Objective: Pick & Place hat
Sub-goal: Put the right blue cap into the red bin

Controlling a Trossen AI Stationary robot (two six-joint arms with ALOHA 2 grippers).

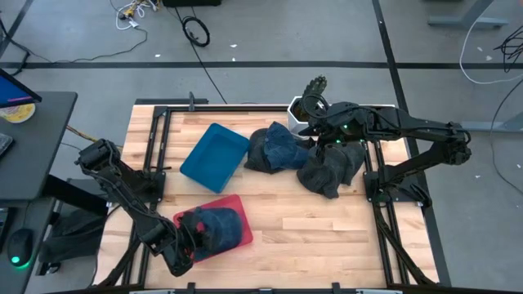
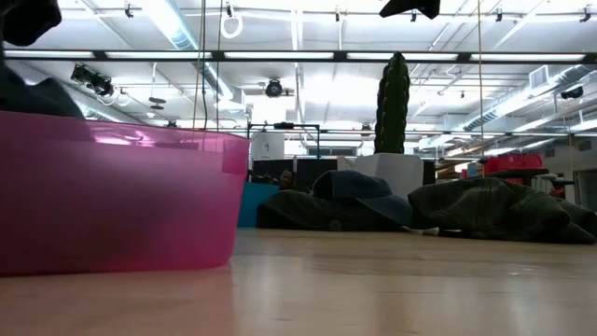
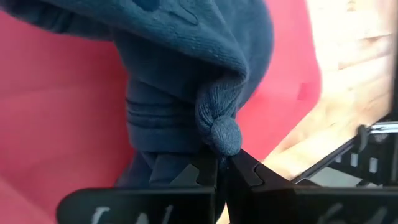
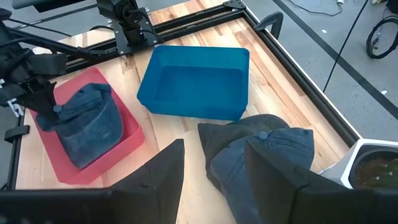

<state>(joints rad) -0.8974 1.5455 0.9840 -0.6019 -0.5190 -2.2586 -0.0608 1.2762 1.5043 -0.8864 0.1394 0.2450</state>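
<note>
The left gripper has its fingers clamped on the blue hat, hanging directly over the red bin. The right gripper, fingers apart, hovers above the hat pile.

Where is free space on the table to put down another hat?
The blue bin is empty. Bare wood lies in front of the hat pile, right of the red bin. The red bin is crowded: the left gripper holds a blue hat there. The right gripper hovers over the pile.
</note>
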